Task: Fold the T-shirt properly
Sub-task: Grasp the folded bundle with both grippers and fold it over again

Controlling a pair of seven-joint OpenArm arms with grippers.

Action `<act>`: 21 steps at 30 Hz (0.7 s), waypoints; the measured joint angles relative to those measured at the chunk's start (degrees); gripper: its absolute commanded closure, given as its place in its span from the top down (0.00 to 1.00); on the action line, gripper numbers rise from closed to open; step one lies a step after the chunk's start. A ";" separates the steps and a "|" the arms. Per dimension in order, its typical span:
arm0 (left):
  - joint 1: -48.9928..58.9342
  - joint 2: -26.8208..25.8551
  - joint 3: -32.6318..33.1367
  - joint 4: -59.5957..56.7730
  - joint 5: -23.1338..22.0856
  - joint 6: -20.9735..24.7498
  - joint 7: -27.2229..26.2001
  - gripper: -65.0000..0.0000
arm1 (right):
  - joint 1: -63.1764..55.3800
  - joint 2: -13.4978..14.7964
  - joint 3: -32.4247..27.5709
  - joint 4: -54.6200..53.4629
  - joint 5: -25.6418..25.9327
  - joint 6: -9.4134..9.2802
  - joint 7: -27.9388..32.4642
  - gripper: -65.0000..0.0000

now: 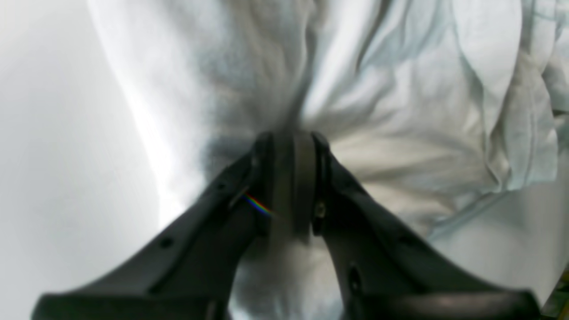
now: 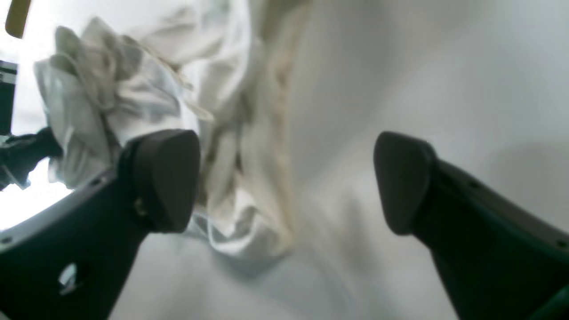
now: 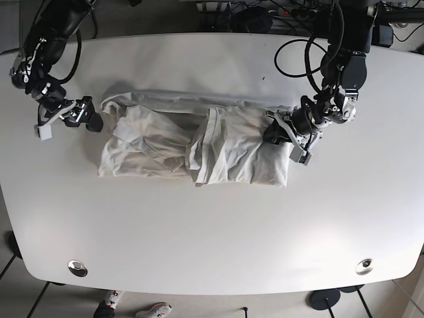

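Crumpled white cotton T-shirt [image 3: 195,149] lies bunched across the upper centre of the white oval table [image 3: 218,245]; at frame left the right gripper [image 3: 91,119] hangs with jaws spread, just beside the shirt's left end, while at right the left gripper [image 3: 275,132] is clamped on the right-hand fabric edge. The step in hand appears to be spreading the cloth flat, so the next move probably calls for the free gripper to seize the left edge and pull outward. Bare tabletop lies on all sides, widest toward the lower frame.

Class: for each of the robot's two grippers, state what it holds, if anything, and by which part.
The left gripper is shut on the T-shirt, pinching bunched fabric at its edge on the base view's right. The right gripper is open and holds nothing.
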 measured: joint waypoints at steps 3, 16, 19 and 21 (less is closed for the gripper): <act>0.72 -0.07 -0.35 0.22 -0.20 0.02 -0.09 0.10 | 0.61 -1.77 -1.79 0.00 -6.27 0.02 0.70 0.92; 3.41 0.04 -3.58 0.55 -1.27 -0.61 -1.09 0.10 | 6.21 -9.31 -7.87 0.37 -14.73 0.44 1.99 0.91; 3.43 0.04 -3.58 0.55 -1.27 -0.61 -1.09 0.10 | 6.27 -9.57 -10.14 -1.05 -14.12 0.50 2.71 0.91; 3.43 0.04 -3.58 0.55 -1.29 -0.61 -1.09 0.10 | 6.71 -9.97 -10.78 -3.04 -13.60 0.72 5.20 0.82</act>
